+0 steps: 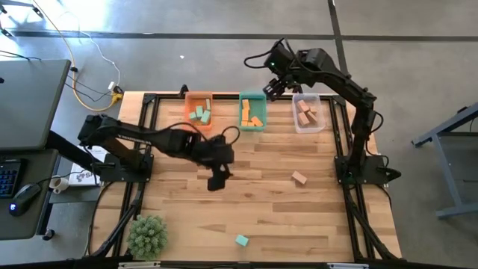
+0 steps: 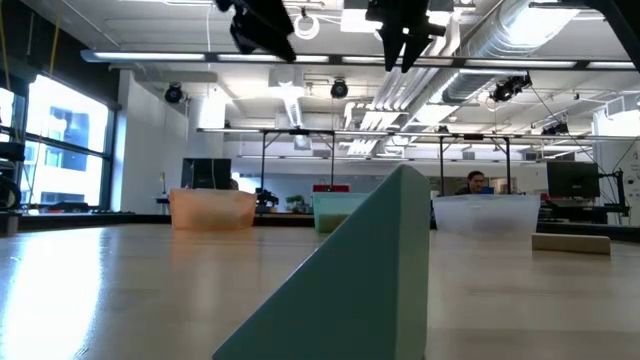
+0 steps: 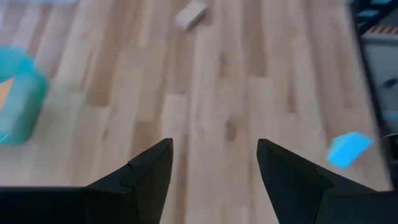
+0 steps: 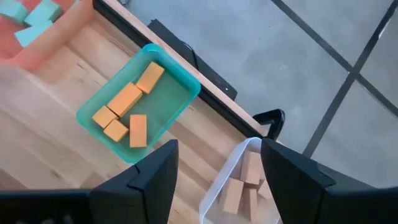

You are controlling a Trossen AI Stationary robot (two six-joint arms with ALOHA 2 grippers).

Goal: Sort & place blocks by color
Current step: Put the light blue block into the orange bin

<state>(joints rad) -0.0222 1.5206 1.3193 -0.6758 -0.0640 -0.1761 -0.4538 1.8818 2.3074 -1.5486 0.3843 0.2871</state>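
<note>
Two blocks lie loose on the table: a light wood block (image 1: 299, 178) (image 3: 190, 15) toward the right side and a teal block (image 1: 242, 240) (image 3: 349, 149) near the near edge, which looms large in the low view (image 2: 370, 280). My left gripper (image 1: 215, 183) (image 3: 214, 146) hovers open and empty above the table's middle, left of the wood block. My right gripper (image 1: 270, 91) (image 4: 217, 146) hangs open and empty high above the far edge, between the teal bin (image 4: 137, 112) and the clear bin (image 4: 239, 186).
Three bins stand in a row at the far edge. The orange bin (image 1: 199, 112) holds teal blocks, the teal bin (image 1: 252, 112) holds orange blocks, and the clear bin (image 1: 306, 113) holds wood blocks. A fuzzy green plant (image 1: 147, 235) sits at the near left corner.
</note>
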